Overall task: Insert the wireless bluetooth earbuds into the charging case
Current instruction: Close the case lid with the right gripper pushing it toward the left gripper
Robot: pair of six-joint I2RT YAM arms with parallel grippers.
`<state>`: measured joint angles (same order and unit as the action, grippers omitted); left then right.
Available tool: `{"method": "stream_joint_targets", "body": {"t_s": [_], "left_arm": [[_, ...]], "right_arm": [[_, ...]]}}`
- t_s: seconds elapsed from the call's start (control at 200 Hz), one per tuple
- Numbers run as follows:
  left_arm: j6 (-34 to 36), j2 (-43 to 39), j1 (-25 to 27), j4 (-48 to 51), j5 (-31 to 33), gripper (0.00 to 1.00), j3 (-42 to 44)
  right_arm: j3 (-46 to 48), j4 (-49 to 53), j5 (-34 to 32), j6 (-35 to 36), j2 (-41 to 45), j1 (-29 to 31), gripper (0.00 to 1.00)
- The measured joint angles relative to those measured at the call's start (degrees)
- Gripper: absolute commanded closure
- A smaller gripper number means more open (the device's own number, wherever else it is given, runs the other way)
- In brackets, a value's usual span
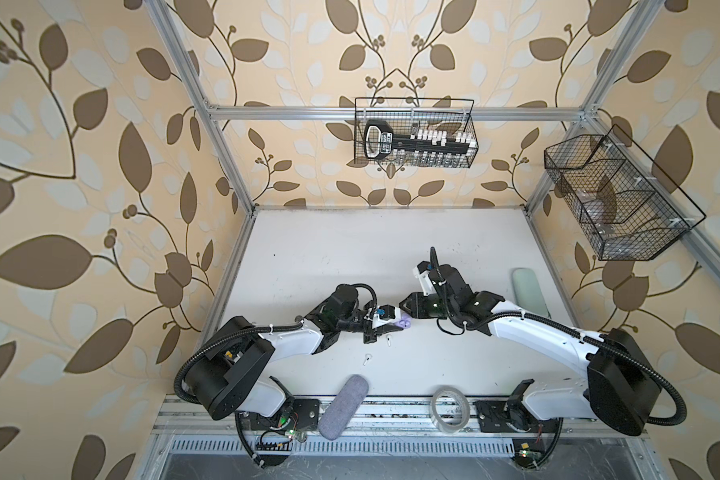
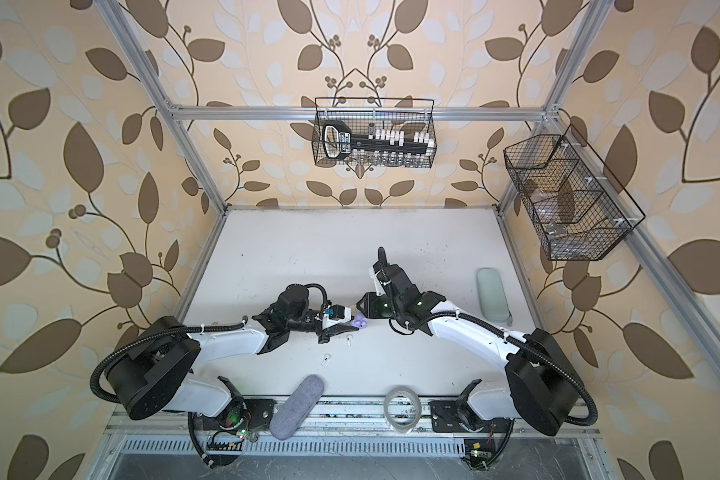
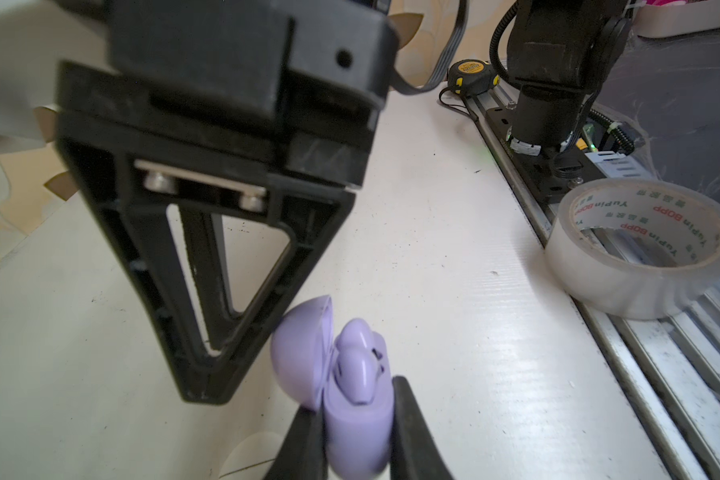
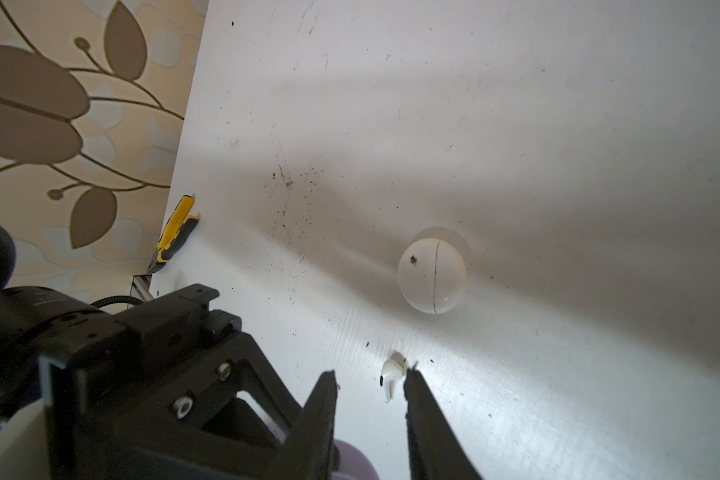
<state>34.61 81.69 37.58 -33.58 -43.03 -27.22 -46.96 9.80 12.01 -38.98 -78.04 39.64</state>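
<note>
We see the left gripper [image 3: 354, 417] pinching the lilac case [image 3: 362, 440] by its lower half, one black finger pressed on each side. The case is a smooth, matte, rounded shell with its domed lid hinged up. Both lilac earbuds [image 3: 360, 372] sit in it, glossy bulbs side by side.

The right gripper [image 4: 371, 376] hangs just beside the raised lid. Its ribbed black plastic fingers stand apart and hold nothing. Through that gap, in the right wrist view, a white earbud [image 4: 391, 370] lies flat on the table [image 4: 537, 145]. It is probably the one lying just beside the left gripper in both top views, though we cannot be sure at that size.

A second white earbud [image 1: 366, 359] lies loose nearer the front edge, well apart from both sets of fingers. The white case [image 4: 432, 275] — an egg-smooth puck with a thin dark seam — rests shut on the scuffed white table. A clear tape roll [image 3: 641, 249] sits at the front rail.
</note>
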Motion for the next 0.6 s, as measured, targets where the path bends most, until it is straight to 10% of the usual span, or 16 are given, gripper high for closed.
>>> {"method": "stream_joint_targets", "body": {"t_s": [0.6], "left_arm": [[0.0, 0.0, 0.0, 0.6, 0.8, 1.0, 0.0]], "right_arm": [[0.8, -3.8, 2.4, -1.1, -1.6, 0.0, 0.71]]}}
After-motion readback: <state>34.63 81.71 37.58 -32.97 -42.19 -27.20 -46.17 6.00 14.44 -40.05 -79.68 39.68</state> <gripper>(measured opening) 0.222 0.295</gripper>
